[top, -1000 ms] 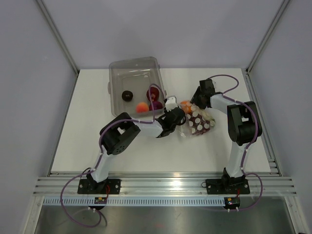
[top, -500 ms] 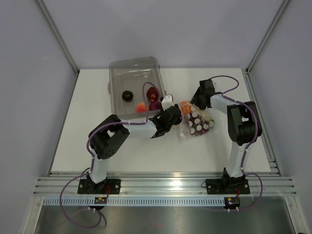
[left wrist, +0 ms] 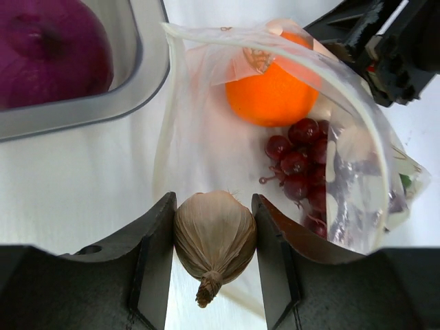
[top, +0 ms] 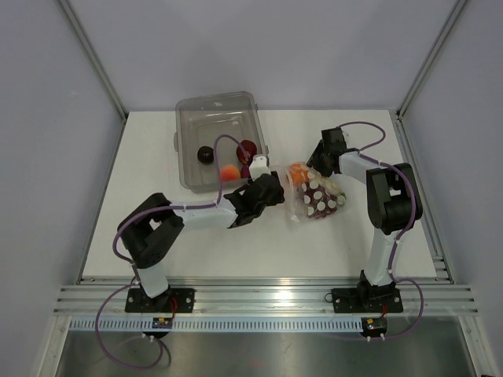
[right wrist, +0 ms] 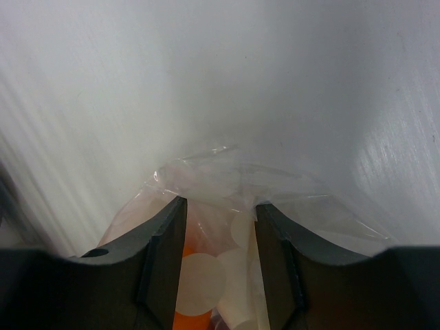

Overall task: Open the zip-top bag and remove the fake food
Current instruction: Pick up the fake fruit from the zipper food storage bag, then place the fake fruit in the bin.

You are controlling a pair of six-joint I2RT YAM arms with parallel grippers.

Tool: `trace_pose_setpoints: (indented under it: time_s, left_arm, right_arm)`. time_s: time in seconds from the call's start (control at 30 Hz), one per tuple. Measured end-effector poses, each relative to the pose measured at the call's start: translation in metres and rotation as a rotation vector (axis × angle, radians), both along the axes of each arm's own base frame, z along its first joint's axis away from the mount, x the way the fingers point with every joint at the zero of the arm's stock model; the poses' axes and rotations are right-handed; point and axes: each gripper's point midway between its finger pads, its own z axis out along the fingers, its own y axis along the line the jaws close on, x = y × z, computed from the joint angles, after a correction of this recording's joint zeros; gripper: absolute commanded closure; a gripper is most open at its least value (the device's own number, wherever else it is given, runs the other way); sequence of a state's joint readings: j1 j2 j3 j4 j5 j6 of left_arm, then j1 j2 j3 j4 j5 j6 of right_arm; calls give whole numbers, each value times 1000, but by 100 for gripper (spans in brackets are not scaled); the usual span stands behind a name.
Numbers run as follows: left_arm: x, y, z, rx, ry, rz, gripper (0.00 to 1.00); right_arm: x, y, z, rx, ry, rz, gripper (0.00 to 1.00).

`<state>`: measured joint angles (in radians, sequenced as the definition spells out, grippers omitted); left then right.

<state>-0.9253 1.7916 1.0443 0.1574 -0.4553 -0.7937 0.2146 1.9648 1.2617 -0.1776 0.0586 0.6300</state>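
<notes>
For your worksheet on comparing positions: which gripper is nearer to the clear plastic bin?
Left. The left gripper, holding a beige bulb, sits just off the bin's near right corner. The right gripper is farther right, at the zip-top bag's far edge.

We see the left tool (left wrist: 213, 237) has drawn back left and nearer from the zip-top bag (top: 314, 196) mouth, carrying the beige bulb (left wrist: 214, 240); its elbow has swung far left.

Two white arms with black joints, purple cables, black bases; left hand (top: 263, 192) black, white-capped.
</notes>
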Motion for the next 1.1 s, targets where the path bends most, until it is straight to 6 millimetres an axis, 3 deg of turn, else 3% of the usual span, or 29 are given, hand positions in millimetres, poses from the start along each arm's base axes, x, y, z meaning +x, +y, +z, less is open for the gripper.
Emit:
trace_pose_setpoints:
  time_s: [0.27, 0.47, 0.73, 1.1]
  left_arm:
    - [-6, 26, 38, -63, -25, -2, 58]
    - [21, 69, 65, -101, -44, 72, 58]
    - [65, 140, 62, -101, -24, 244, 58]
    - [95, 199, 60, -83, -7, 393, 58]
  right_arm:
    - [0, 0, 0, 2, 0, -3, 49]
    - [0, 0, 0, 2, 0, -3, 49]
    - [0, 0, 0, 3, 0, -3, 49]
    - [0, 0, 0, 4, 1, -5, 49]
